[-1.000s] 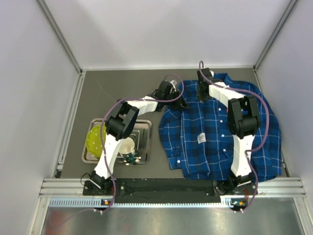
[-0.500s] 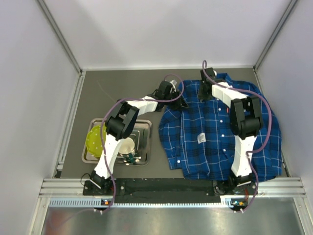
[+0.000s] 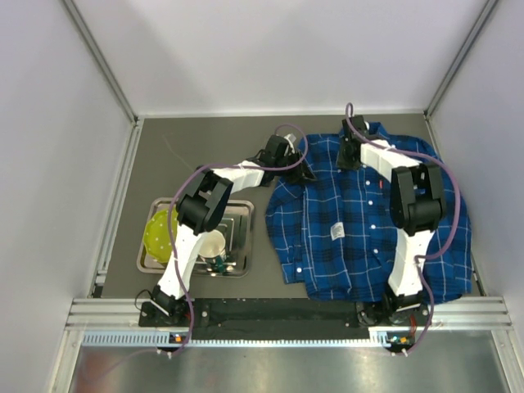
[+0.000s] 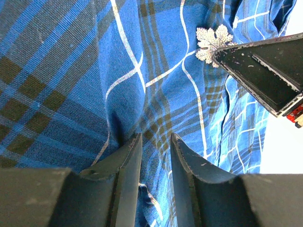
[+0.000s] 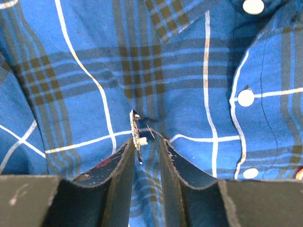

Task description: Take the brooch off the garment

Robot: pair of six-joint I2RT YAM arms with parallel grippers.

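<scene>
Left hand point(image 4: 155, 138) is part open over the blue plaid button shirt point(image 3: 327, 205); right hand point(image 5: 146, 142), narrow, straddles the edge-on silvery flower-like brooch point(image 5: 136, 130), grip unclear.

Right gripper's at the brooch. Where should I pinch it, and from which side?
Pinch the brooch across its two flat faces. In the right wrist view it stands edge-on off the plaid shirt, between the fingertips of the right gripper, so coming straight down over its free edge and closing there looks best.
</scene>
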